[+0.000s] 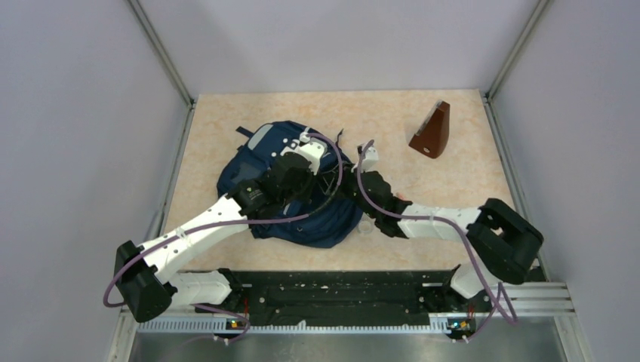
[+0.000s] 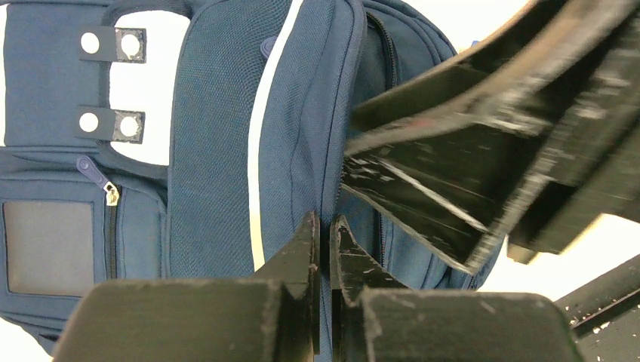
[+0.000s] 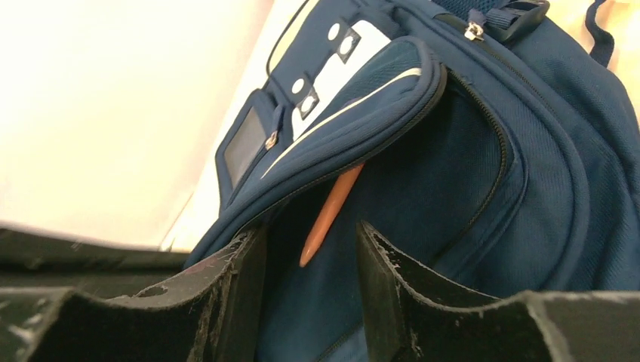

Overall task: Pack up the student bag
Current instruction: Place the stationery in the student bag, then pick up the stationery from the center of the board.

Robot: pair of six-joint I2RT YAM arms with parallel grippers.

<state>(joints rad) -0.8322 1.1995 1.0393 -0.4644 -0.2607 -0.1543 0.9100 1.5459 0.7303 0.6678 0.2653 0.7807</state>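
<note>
The navy student bag (image 1: 287, 200) lies in the middle of the table. My left gripper (image 1: 326, 167) reaches over it. In the left wrist view this gripper (image 2: 324, 226) is shut on a fold of the bag's front pocket flap (image 2: 302, 136) and holds it up. My right gripper (image 1: 353, 177) is at the bag's right side, close to the left one. In the right wrist view it (image 3: 311, 241) is open, facing the gap under the lifted flap (image 3: 355, 113). An orange pencil (image 3: 328, 215) lies inside that pocket, its tip between the open fingers and untouched.
A brown wedge-shaped object (image 1: 432, 132) stands at the back right of the table. Grey walls close in the table on the left, back and right. The black rail (image 1: 332, 290) with the arm bases runs along the near edge.
</note>
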